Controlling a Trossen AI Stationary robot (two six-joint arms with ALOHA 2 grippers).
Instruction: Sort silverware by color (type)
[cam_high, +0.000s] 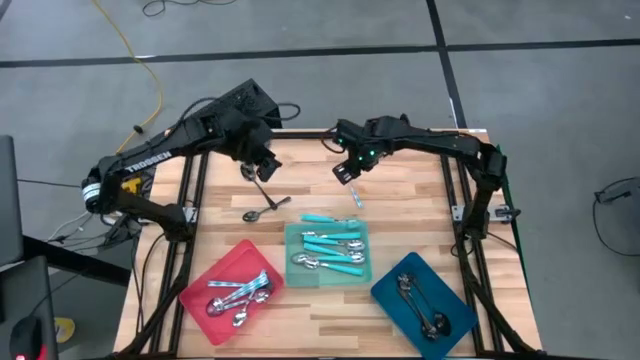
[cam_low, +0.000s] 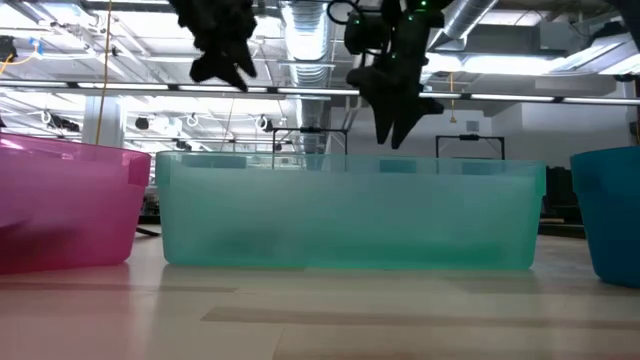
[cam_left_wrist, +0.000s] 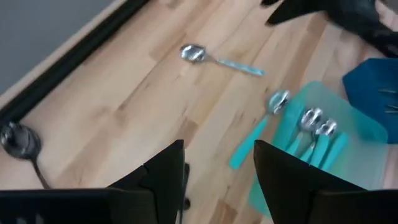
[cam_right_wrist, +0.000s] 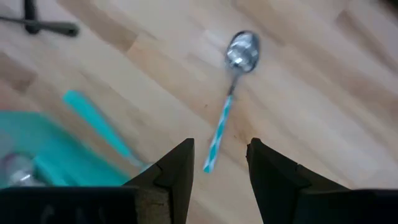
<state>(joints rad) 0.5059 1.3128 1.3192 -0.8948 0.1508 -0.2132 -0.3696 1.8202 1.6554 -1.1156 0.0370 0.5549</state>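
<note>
While both dark arms hang above the far half of the pale wooden surface (cam_high: 400, 230), neither one carries anything. The left gripper (cam_high: 262, 170) is at about eleven o'clock from the translucent teal tray (cam_high: 292, 232), its fingers apart and empty. The right gripper (cam_high: 346, 172) is at about one o'clock from that tray, also spread and empty, and it hovers well above a loose spoon with a silver bowl and a turquoise striped handle (cam_right_wrist: 231, 87) that lies on the surface. A second turquoise-handled spoon (cam_high: 318, 218) rests on the surface just outside the far rim of the teal tray, and several more spoons of this kind (cam_high: 335, 255) lie inside it. A dark spoon (cam_high: 262, 212) lies on the surface at ten o'clock from the teal tray. The red tray (cam_high: 205, 280) at eight o'clock holds shiny silver spoons (cam_high: 240, 297). The blue tray (cam_high: 390, 295) at four o'clock holds dark spoons (cam_high: 420, 305).
</note>
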